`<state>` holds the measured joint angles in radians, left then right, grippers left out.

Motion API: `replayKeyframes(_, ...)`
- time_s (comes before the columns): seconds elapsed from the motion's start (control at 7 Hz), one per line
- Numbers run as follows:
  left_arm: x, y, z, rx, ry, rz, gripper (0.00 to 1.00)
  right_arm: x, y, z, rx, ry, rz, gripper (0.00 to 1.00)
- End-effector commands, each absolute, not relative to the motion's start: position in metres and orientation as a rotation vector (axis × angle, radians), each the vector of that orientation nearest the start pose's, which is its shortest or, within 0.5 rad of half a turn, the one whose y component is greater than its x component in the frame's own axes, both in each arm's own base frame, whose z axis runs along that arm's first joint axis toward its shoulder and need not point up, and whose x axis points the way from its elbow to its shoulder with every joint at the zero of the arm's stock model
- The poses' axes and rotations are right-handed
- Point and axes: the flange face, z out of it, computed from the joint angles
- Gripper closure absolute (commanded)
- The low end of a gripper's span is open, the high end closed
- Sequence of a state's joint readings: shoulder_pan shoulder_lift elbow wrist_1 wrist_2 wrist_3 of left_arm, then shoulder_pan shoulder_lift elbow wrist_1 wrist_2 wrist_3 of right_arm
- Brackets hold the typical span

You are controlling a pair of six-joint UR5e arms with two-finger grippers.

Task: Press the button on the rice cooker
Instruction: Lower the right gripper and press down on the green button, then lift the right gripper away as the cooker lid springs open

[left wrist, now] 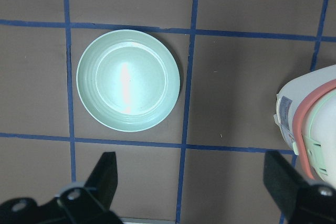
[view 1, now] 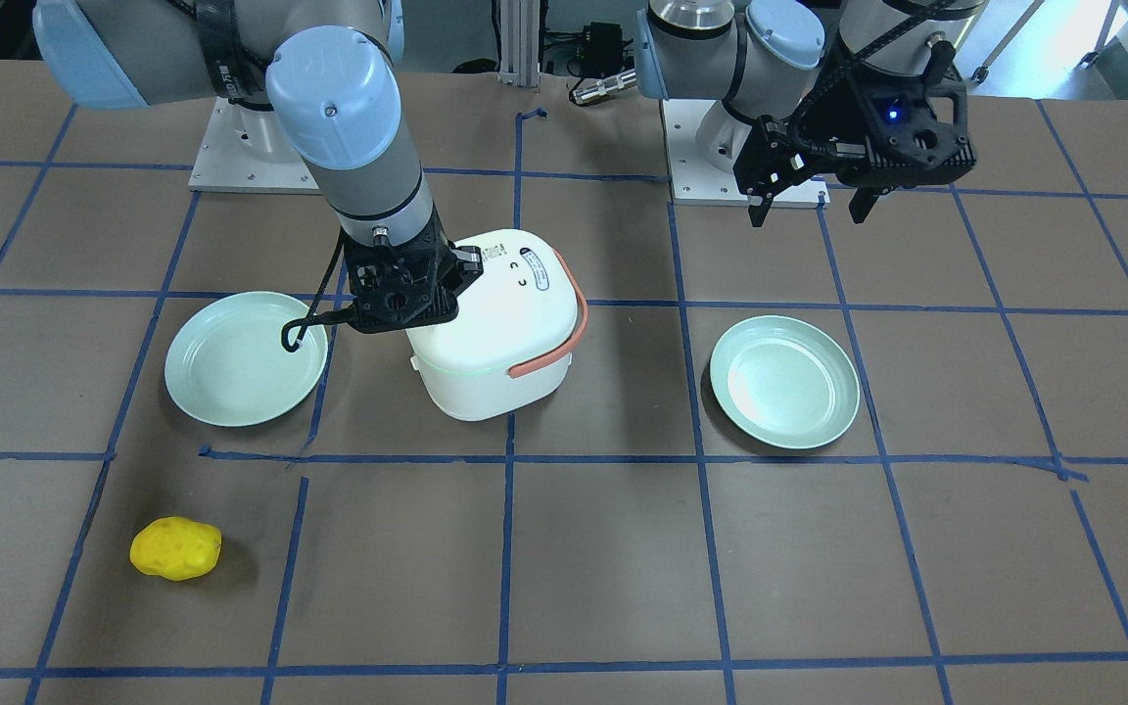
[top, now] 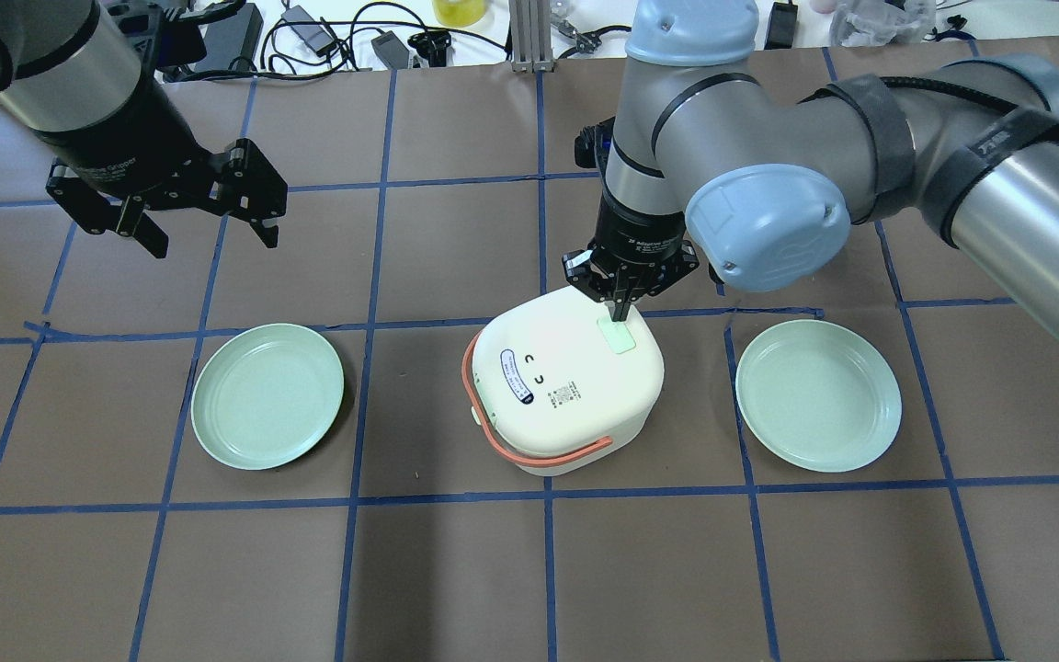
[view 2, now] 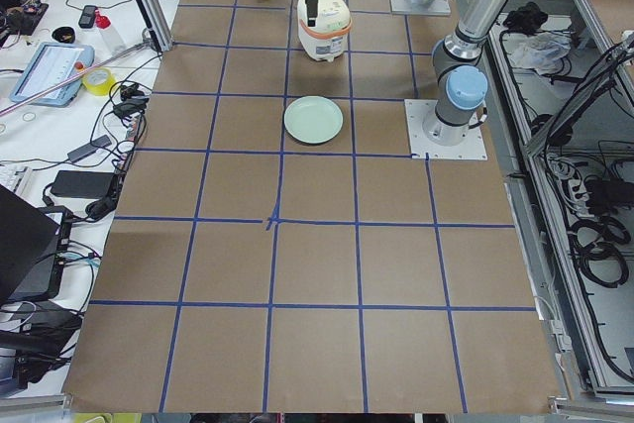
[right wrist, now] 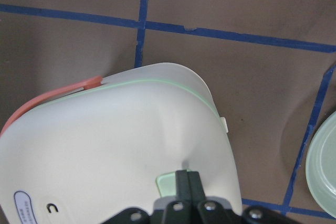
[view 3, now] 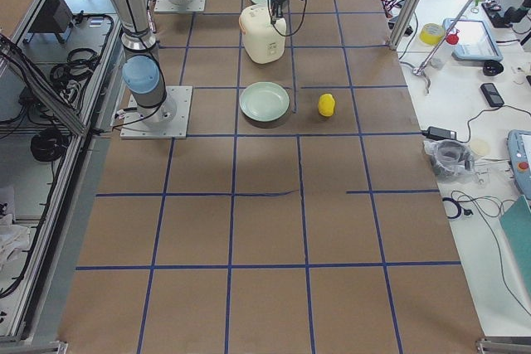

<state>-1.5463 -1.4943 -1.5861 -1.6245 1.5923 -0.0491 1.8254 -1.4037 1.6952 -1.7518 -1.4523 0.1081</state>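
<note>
The white rice cooker (top: 566,395) with a salmon handle stands mid-table; it also shows in the front view (view 1: 495,343). A pale green button (top: 621,340) sits on its lid near the edge away from the robot. My right gripper (top: 620,311) is shut, pointing straight down, with its closed fingertips on the far end of that button; the right wrist view shows the tips (right wrist: 187,178) against the button (right wrist: 167,183). My left gripper (top: 214,241) is open and empty, held above the table well left of the cooker; a plate lies below, ahead of its fingers.
Two pale green plates lie on either side of the cooker, one on the left (top: 267,395) and one on the right (top: 819,395). A yellow lumpy object (view 1: 175,548) lies on the far side of the table, on the right arm's side. Blue tape lines grid the brown table.
</note>
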Motion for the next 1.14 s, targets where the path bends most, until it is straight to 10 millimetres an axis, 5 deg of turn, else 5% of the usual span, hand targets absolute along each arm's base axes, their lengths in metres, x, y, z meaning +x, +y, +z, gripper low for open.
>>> replayKeyframes(0.0, -0.120, -0.462, 0.511, -0.115, 3.118, -0.012, 0.00, 0.274, -0.477, 0.351, -0.212, 3.033, 0.225, 1.00)
replayKeyframes(0.29, -0.120, -0.462, 0.511, -0.115, 3.118, -0.012, 0.00, 0.274, -0.478, 0.355, -0.210, 3.031, 0.212, 1.00)
replayKeyframes(0.57, -0.120, -0.462, 0.511, -0.115, 3.118, -0.012, 0.00, 0.277, -0.482, 0.399, -0.182, 3.011, 0.124, 0.96)
replayKeyframes(0.71, -0.120, -0.462, 0.511, -0.115, 3.118, -0.012, 0.00, 0.278, -0.480, 0.431, -0.172, 3.005, 0.089, 0.73)
replayKeyframes(0.86, -0.120, -0.462, 0.511, -0.115, 3.118, -0.012, 0.00, 0.277, -0.485, 0.454, -0.168, 3.001, 0.048, 0.13)
replayKeyframes(1.0, -0.120, -0.462, 0.511, -0.115, 3.118, -0.012, 0.00, 0.271, -0.494, 0.474, -0.151, 3.008, -0.016, 0.00)
